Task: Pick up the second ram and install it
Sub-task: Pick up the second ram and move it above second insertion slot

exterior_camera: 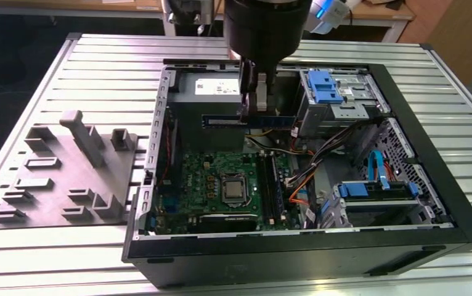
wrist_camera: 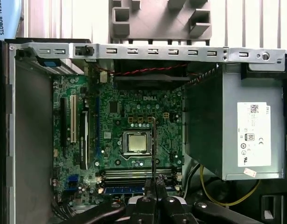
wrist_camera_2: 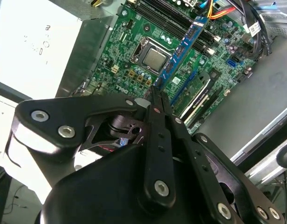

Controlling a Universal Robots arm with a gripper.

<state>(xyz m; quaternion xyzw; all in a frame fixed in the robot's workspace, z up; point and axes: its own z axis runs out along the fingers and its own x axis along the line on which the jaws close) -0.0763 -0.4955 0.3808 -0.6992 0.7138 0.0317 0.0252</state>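
The gripper (wrist_camera_2: 155, 97), fingers shut on the second ram (wrist_camera_2: 181, 48), apparently near its middle, hangs above the motherboard (wrist_camera_2: 134, 51) inside the open computer case (exterior_camera: 433, 203).

robotics lab: slotted aluminium bench (exterior_camera: 96, 61), opened pc case (exterior_camera: 260, 259), grey fixture tray (exterior_camera: 55, 185).

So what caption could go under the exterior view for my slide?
The gripper holds the second ram level above the open computer case.

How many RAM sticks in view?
2. Held stick in the gripper above the case; seated stick on the motherboard by the CPU. The gripper may hide others.
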